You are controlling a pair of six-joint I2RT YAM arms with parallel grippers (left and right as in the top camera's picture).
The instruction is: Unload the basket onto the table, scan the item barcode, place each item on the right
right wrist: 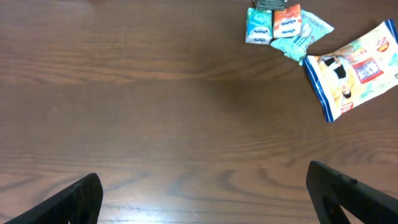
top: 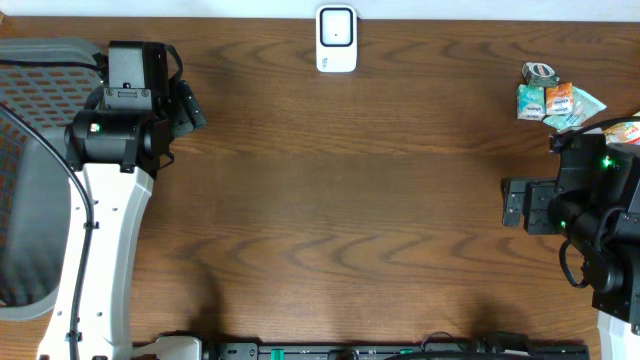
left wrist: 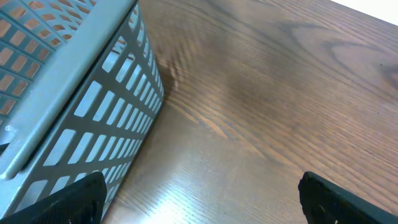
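- Two grippers for you: left gripper and right gripper, both jaws spread wide, holding nothing.
- Your packets lie far right, near the right gripper.
- The scanner sits mid far edge, well apart from them.

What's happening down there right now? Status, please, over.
Left gripper open, empty, beside basket. Right gripper open, empty. Snack packets untouched near right arm; scanner at far edge. Nothing between them.
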